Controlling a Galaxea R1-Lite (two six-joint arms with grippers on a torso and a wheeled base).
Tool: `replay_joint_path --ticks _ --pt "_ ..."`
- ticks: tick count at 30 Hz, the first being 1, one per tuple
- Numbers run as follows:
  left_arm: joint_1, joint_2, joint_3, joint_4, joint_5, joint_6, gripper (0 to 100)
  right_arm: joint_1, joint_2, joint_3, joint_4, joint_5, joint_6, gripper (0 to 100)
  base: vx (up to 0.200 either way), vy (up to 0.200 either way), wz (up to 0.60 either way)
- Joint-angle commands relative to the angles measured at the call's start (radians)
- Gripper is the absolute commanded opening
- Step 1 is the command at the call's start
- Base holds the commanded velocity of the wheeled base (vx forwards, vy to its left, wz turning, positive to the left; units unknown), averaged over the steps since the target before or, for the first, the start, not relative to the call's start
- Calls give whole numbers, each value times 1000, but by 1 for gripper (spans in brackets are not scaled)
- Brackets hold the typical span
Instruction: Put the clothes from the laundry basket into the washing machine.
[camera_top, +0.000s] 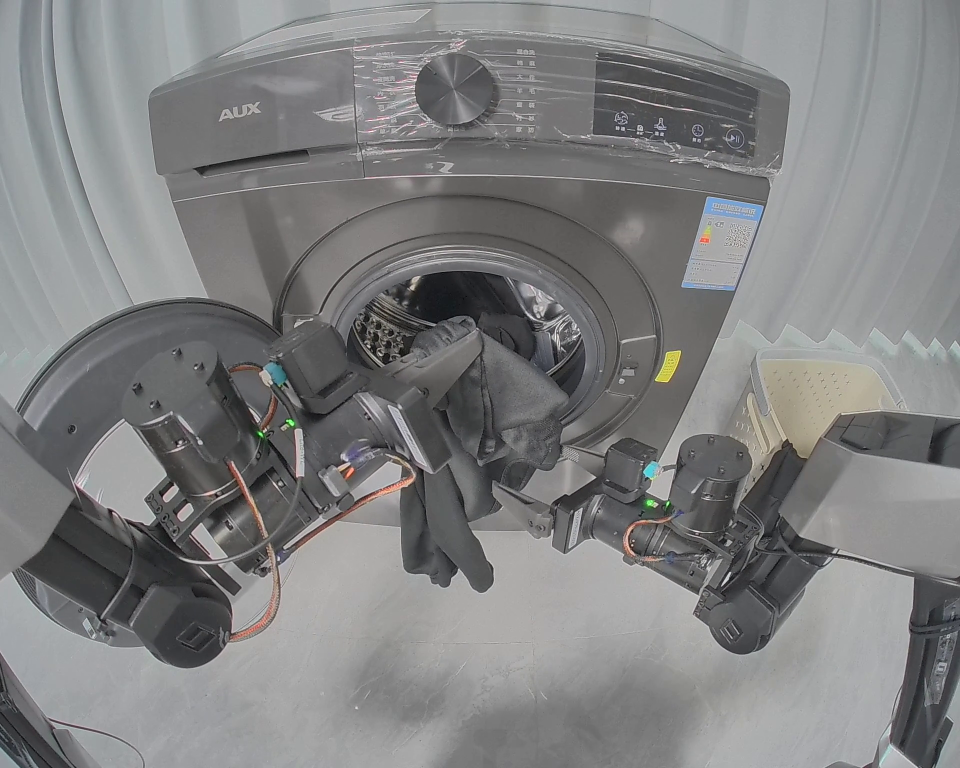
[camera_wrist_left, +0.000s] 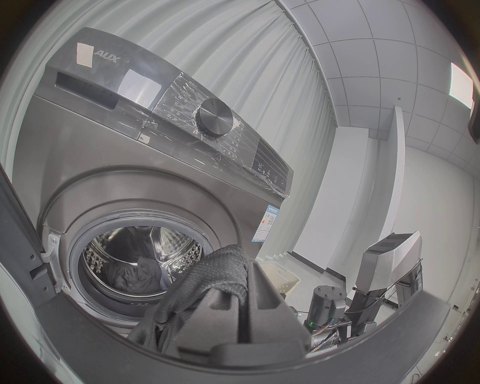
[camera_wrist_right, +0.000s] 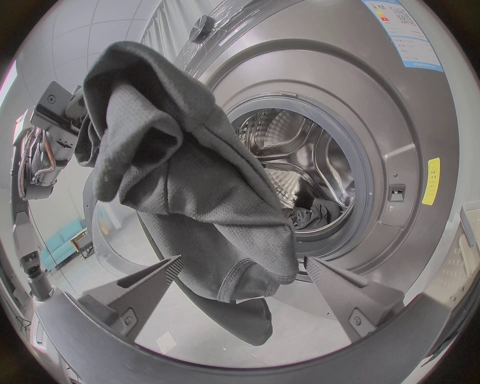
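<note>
Right gripper (camera_wrist_right: 241, 265): jaws spread wide and holding nothing, low in front of the machine, just under the hanging cloth.
Left gripper (camera_top: 455, 355): clamped on a bunched upper fold of the dark garment (camera_top: 500, 400), held up at the mouth of the drum.
Dark garment: its top is level with the opening. Its long tail droops past the lower rim towards the floor, so it is not yet inside.
Handling: probably light, limp, mesh-like knit, neither fragile nor slippery. It will sag and trail, and the tail could snag on the rim.
Where to hold: the bunched fold is a sound grip. A second hold on the hanging lower end would let the tail clear the rim.
Laundry basket (camera_top: 810, 390): on the floor to the right of the machine, partly behind the right arm. What remains in it is hard to tell.
Washing machine (camera_top: 300, 220): door (camera_top: 100, 370) swung open to the left.
Drum (camera_wrist_right: 295, 160): another dark piece (camera_wrist_right: 312, 216) lies at the bottom.
</note>
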Motion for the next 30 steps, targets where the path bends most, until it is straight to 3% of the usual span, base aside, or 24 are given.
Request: replay_joint_path --ticks 1,11,16,17,23,30 --pt "0 -7 3 0 0 -1 0 -2 24 -15 -1 1 0 100 0 0 0" --pt "0 -9 22 0 0 1 0 -23 18 -58 -12 2 0 100 0 0 0" --pt "0 -9 20 0 0 1 0 -11 26 -58 -26 28 -4 100 0 0 0" --pt "0 -10 20 0 0 1 0 -8 26 -58 -32 31 -4 0 0 0 0" --pt "2 -10 17 0 0 -1 0 12 65 -58 -74 67 -4 0 0 0 0" --pt "16 -7 19 0 -5 -2 0 10 50 -26 -86 70 -4 0 0 0 0"
